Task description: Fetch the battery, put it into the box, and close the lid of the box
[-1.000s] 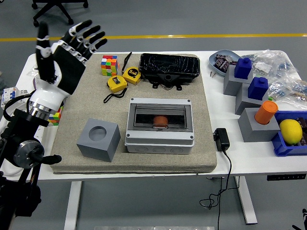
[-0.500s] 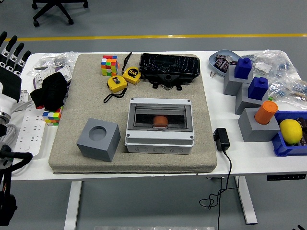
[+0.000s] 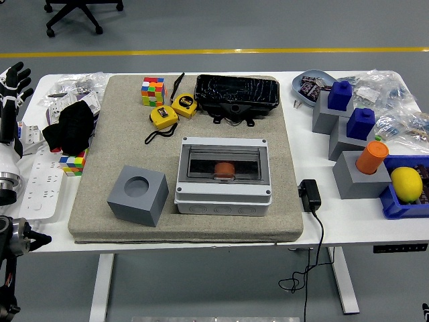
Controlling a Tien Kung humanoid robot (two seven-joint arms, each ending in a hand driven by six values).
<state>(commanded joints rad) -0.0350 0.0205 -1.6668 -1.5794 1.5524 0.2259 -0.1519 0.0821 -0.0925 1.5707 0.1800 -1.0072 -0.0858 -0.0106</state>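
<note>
I see grey box (image 3: 224, 175) centre mat, lid shut, orange battery (image 3: 224, 168) inside behind clear window. Grey block (image 3: 137, 195) at box's 9 o'clock. Left hand (image 3: 9, 100) far 9 o'clock edge, fingers loosely spread, holding nothing.

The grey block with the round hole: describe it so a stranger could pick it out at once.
Start at the beige mat covering most of the white table. At the mat's near left corner, left of the white box with the clear lid, sits the grey block. It is the only plain grey cube on the mat, with a round recess sunk into its top; the other grey blocks stand off the mat at the right and carry coloured pieces.
</note>
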